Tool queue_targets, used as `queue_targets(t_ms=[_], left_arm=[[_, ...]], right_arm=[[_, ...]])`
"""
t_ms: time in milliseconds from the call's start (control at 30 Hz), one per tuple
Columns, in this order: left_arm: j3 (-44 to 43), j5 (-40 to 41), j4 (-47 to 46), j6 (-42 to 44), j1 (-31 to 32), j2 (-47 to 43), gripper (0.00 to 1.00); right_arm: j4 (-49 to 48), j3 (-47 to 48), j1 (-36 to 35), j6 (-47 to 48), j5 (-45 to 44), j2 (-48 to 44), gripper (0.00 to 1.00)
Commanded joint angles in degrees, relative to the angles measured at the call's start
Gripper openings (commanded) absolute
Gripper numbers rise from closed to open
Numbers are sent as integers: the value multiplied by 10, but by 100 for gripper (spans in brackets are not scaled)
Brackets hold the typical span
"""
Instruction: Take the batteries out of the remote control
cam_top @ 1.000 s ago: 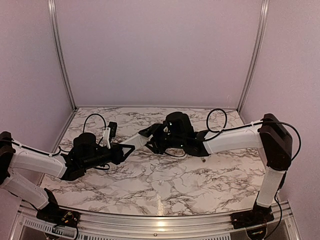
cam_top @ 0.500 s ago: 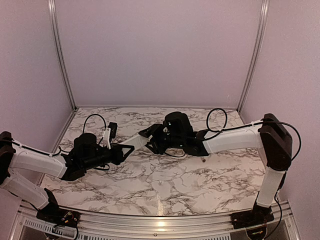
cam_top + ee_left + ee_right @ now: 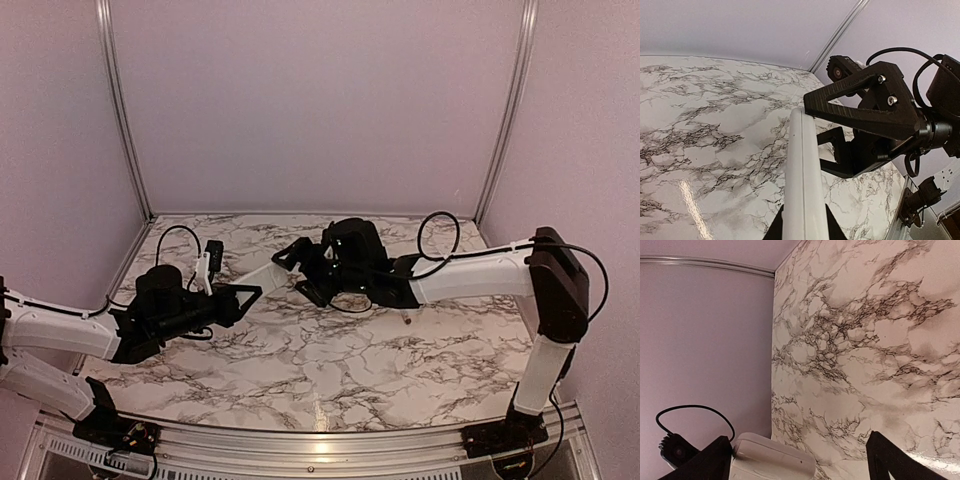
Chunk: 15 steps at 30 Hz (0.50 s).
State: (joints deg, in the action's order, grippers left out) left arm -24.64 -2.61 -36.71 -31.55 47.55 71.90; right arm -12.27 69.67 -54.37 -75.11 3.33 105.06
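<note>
Looking down from above, we found the remote control (image 3: 262, 277) raised off the marble surface (image 3: 330, 370), a little toward 10 o'clock from the middle. Its long axis ran from 8 o'clock up to 2 o'clock. The left arm (image 3: 70, 330) extended in from 8 o'clock, and the left jaws were clamped on the remote's near end. In the left wrist view the white slab ran straight out between them, edge-on. We judged that grip to be a brace, meant to steady the body in the air so the other arm could work on it.

The right arm (image 3: 470, 275) extended in from 3 o'clock, and the right jaws stood wide apart, straddling the remote's far end without closing on it. In its own wrist view the rounded white end sat close beside one finger; we could not tell whether they touched. We took that spread as a stance for getting at the battery end.

We saw no batteries in the remote or in either set of jaws. A tiny brownish speck (image 3: 407, 321) lay on the surface at 3 o'clock, beneath the right forearm, too small for us to name.
</note>
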Motion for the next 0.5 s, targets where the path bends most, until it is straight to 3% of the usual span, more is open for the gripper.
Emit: queue_targets(t_ms=[0,100,267,467], left_arm=[[6,31,-17,7,0,-24,0],[-12,51,44,18,0,-21,0],[15,73,21,19,0,-31,0],[52,38,-55,15,-2,-33,0]], right_arm=[[22,-9,1,97,-24,-40,92],[-6,-34,13,177,-12,-66,92],[24,-51,38,304,4,-95,88],[-18,-123,58,384,63,-156,93]])
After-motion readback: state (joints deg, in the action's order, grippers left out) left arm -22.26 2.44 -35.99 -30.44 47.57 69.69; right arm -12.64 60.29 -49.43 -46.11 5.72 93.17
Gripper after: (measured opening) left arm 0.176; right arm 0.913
